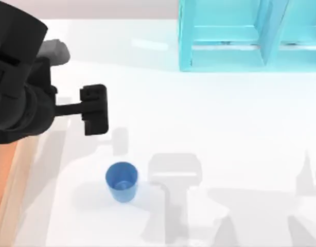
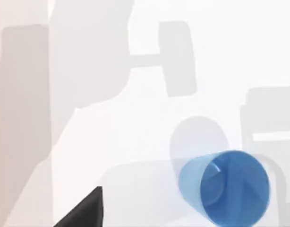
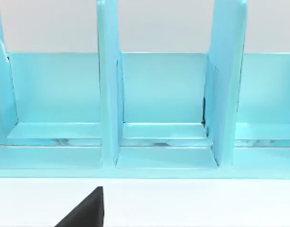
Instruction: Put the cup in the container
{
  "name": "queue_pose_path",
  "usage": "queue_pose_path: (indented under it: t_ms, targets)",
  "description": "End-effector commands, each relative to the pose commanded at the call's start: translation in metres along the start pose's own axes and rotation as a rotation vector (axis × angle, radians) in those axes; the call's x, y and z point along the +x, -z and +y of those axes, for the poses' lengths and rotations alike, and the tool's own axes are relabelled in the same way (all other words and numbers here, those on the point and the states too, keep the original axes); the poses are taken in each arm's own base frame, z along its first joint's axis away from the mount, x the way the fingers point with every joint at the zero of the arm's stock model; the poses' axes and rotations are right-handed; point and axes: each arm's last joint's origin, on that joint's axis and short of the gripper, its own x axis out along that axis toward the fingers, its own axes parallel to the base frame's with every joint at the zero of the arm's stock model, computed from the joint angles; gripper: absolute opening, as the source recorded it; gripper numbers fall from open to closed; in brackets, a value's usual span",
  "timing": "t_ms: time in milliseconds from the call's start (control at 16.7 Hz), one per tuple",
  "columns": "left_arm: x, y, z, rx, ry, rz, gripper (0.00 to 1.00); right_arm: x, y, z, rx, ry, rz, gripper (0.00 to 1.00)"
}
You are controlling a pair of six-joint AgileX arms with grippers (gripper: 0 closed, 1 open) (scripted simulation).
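The blue cup [image 1: 121,181] stands upright on the white table, left of centre and near the front; in the left wrist view the cup [image 2: 230,187] shows its open rim. My left gripper [image 1: 94,109] hovers over the table, behind the cup and slightly to its left, apart from it. A dark corner of the left gripper [image 2: 83,212] edges into its wrist view. The container [image 1: 4,180] appears as an orange-brown strip with a tan wall at the table's left edge, partly hidden under my left arm. A dark part of my right gripper [image 3: 83,212] faces the cyan cabinet.
A cyan shelf-like cabinet [image 1: 250,36] with upright dividers stands at the back right; the cabinet [image 3: 159,104] is close in front of the right wrist camera. Open white tabletop lies between the cup and the container's wall.
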Motion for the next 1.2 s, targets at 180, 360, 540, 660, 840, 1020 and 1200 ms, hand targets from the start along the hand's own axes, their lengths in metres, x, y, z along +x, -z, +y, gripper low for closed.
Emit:
queue_pose_path:
  t_ms: [180, 360, 540, 660, 840, 1020, 1200]
  targets:
    - [0.026, -0.018, -0.038, -0.001, -0.061, 0.19, 1.0, 0.0, 0.0, 0.0, 0.0, 0.0, 0.0, 1.0]
    - [0.052, -0.026, -0.072, 0.002, -0.135, 0.334, 1.0, 0.0, 0.0, 0.0, 0.0, 0.0, 0.0, 1.0]
    - [0.077, -0.026, -0.096, 0.005, -0.205, 0.436, 1.0, 0.0, 0.0, 0.0, 0.0, 0.0, 0.0, 1.0]
    - [0.087, -0.024, -0.105, 0.004, -0.237, 0.476, 1.0, 0.0, 0.0, 0.0, 0.0, 0.0, 0.0, 1.0]
    - [0.09, -0.023, -0.109, 0.003, -0.25, 0.491, 1.0, 0.0, 0.0, 0.0, 0.0, 0.0, 0.0, 1.0]
    - [0.09, -0.024, -0.107, -0.001, -0.249, 0.489, 1.0, 0.0, 0.0, 0.0, 0.0, 0.0, 0.0, 1.0]
    - [0.101, -0.019, -0.105, 0.003, -0.252, 0.494, 1.0, 0.0, 0.0, 0.0, 0.0, 0.0, 0.0, 1.0]
